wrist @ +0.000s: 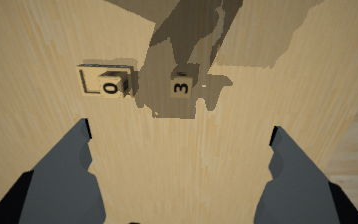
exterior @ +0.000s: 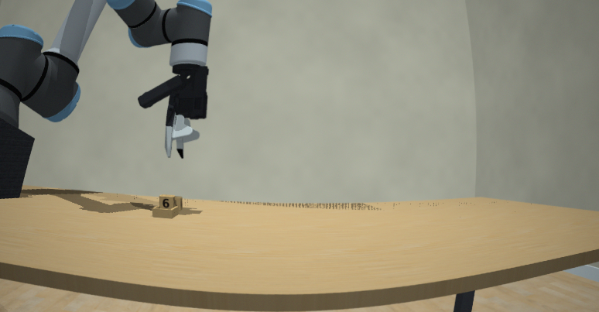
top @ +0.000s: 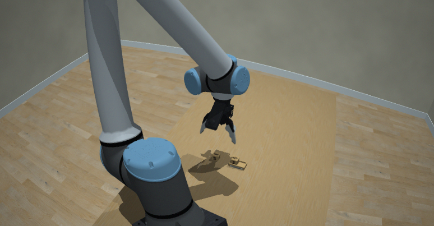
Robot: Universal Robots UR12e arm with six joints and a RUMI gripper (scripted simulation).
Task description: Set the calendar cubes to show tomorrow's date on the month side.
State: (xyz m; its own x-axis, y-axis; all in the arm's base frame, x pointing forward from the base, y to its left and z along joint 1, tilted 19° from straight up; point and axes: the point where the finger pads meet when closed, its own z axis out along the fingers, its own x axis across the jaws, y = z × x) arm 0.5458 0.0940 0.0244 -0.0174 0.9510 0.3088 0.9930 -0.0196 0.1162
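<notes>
A small wooden tray (top: 242, 165) (exterior: 162, 214) (wrist: 90, 79) lies on the table. One number cube (top: 234, 160) (exterior: 166, 202) (wrist: 111, 87) sits in one end of it, with 0 on top in the wrist view and 6 facing the exterior camera. The tray's other place is bare. A second cube (top: 216, 155) (exterior: 178, 201) (wrist: 181, 86) rests on the table beside the tray, in the arm's shadow, with 3 on top. My gripper (top: 217, 135) (exterior: 174, 154) (wrist: 181, 123) is wide open and empty. It hangs well above the loose cube.
The wooden table (top: 288, 118) (exterior: 335, 234) (wrist: 36, 161) holds nothing else. The arm's base (top: 157, 188) stands at the table's near end in the top view. The wooden floor shows at the wrist view's lower right edge.
</notes>
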